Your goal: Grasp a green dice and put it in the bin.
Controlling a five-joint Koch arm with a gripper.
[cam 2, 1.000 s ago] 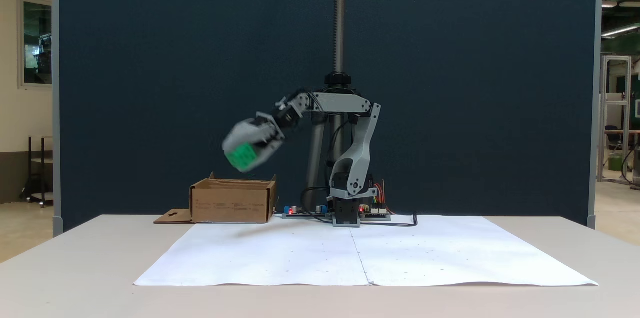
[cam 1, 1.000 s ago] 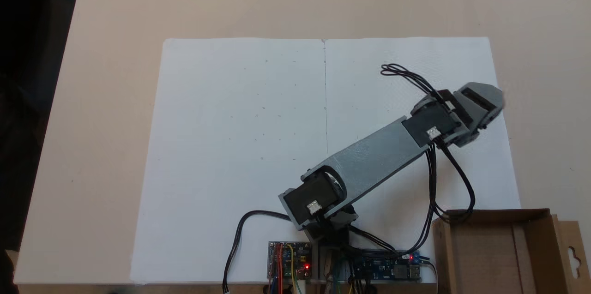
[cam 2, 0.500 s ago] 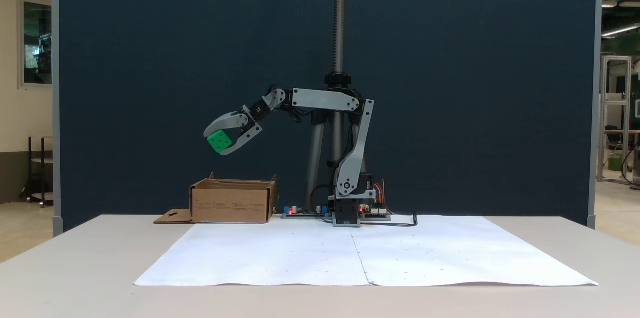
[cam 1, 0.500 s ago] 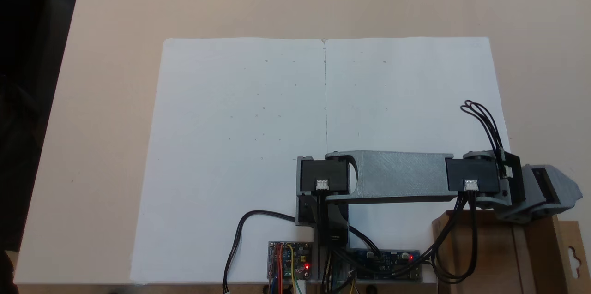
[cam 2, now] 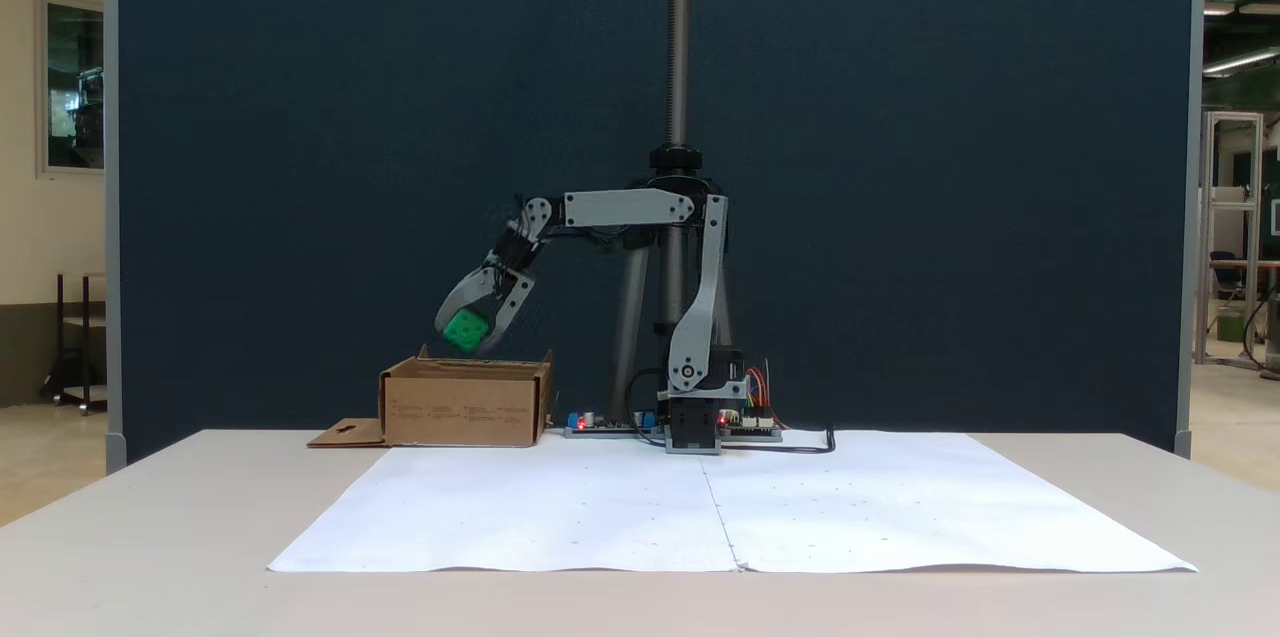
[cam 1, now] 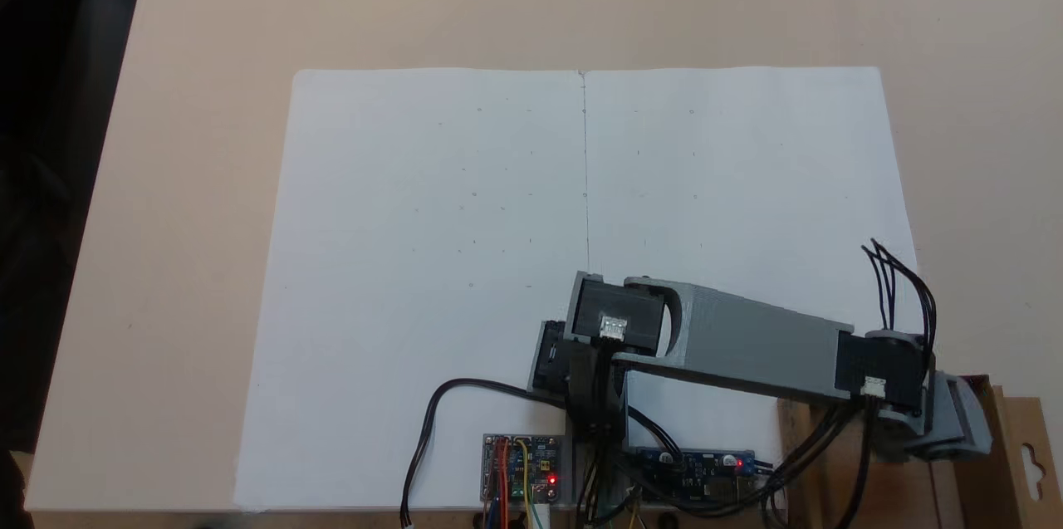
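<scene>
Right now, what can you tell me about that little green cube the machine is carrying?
The green dice is a small bright green cube, plastic by its look, with rounded edges; its dots are too blurred to count. It is tilted, pinched between the two grey fingers of the gripper, which point downward. It hangs in the air just above the open top of the brown cardboard box, touching nothing but the fingers.

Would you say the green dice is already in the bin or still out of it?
Out: the green dice sits between the gripper jaws, just above the bin.
</scene>
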